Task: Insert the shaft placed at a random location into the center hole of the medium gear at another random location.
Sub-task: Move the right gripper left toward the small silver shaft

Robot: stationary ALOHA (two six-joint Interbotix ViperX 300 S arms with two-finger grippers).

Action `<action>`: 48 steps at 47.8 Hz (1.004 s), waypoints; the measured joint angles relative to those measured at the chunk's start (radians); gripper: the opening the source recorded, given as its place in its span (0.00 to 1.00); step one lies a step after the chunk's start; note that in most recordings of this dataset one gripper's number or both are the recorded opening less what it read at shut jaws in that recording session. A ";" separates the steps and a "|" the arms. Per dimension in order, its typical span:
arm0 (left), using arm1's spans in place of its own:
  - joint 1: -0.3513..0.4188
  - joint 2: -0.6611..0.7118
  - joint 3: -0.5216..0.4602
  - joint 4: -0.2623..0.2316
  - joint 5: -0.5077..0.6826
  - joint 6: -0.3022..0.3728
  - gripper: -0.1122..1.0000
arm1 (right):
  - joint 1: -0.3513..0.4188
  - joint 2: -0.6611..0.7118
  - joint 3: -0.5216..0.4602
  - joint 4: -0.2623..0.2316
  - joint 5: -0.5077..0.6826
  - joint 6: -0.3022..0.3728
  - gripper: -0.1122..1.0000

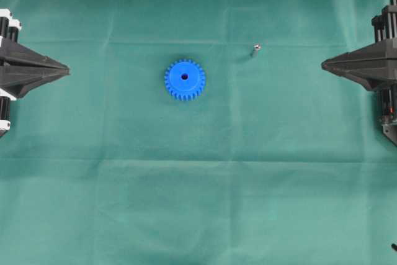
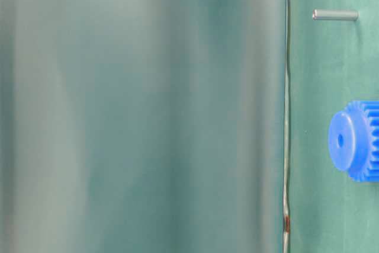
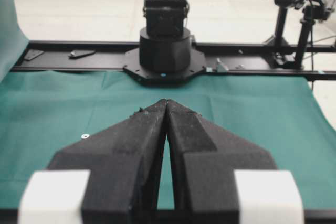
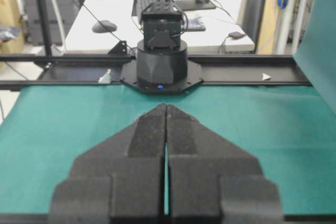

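Cloth: my green cloth [image 1: 198, 203] covers the whole table, creased in faint fold lines.
Rail: a black rail [image 3: 79, 61] runs along its far edge.
Desk: a white desk [image 4: 100, 32] behind, with a dark mouse [image 4: 104, 25] on it.

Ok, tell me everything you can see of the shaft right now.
The shaft is a tiny silver-grey metal pin with a smooth, plain cylindrical body and a shiny round end. It stands upright on the green cloth, by itself, up and to the right of the medium gear in the overhead view, clearly apart from it. Nothing but the cloth touches it; both grippers sit far off at the table's sides. It is not yet in the center hole.
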 measured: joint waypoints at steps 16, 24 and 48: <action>0.000 0.003 -0.006 0.008 0.043 -0.023 0.10 | -0.032 0.049 -0.012 0.000 0.060 -0.002 0.11; -0.002 0.003 -0.008 0.008 0.043 -0.023 0.10 | -0.089 0.106 -0.012 0.000 0.060 -0.002 0.13; -0.002 0.003 -0.006 0.008 0.043 -0.023 0.10 | -0.242 0.552 -0.014 0.002 -0.150 -0.028 0.82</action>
